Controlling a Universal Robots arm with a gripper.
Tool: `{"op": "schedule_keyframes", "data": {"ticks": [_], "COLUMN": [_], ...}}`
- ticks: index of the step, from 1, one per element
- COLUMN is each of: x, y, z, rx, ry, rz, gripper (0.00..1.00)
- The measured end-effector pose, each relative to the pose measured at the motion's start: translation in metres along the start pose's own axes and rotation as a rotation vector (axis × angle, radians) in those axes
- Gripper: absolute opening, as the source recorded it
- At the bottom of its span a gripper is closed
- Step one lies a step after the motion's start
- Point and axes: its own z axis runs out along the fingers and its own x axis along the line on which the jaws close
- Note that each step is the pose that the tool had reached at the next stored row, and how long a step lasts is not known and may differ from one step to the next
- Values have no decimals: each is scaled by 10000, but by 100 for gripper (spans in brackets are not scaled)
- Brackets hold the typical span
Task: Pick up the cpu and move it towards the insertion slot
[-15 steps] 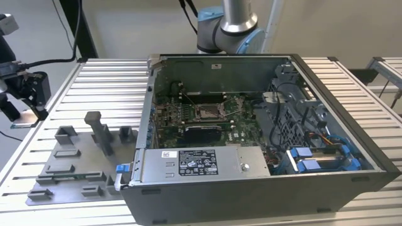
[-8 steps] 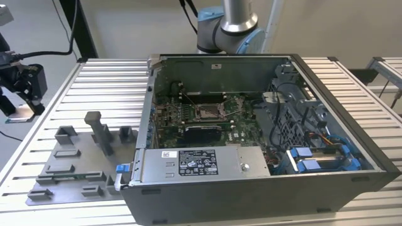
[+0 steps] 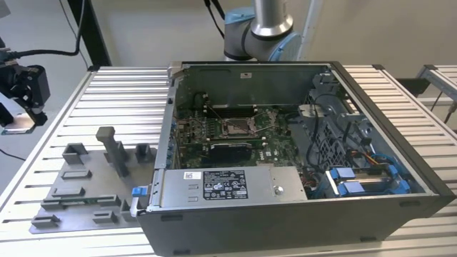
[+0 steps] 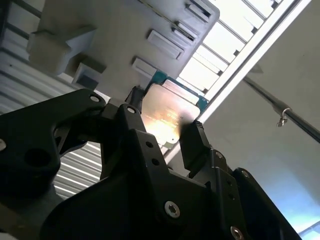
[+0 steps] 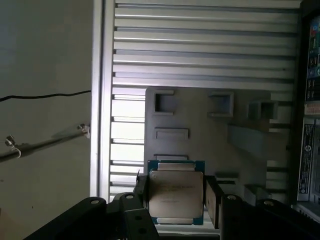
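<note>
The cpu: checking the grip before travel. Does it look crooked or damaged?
Nothing stands out. In the first wrist view the flat square silvery cpu sits straight in the black end effector, no damage visible.

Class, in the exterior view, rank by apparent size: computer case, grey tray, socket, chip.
1. computer case
2. grey tray
3. socket and chip: they look alike, and the chip is partly covered by a finger, so not ranked.

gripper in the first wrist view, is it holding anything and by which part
The cpu, pinched by its two opposite side edges between the fingers of the gripper.
</note>
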Motion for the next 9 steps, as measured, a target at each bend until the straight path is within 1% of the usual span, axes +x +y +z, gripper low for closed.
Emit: {"op": "schedule_keyframes", "data": {"ticks": [6, 9], "x": [1, 1], "y": [2, 2], "z": [-100, -137], "rx": [0, 0], "ry": [0, 0], "rz": [0, 0], "gripper": [0, 0]}}
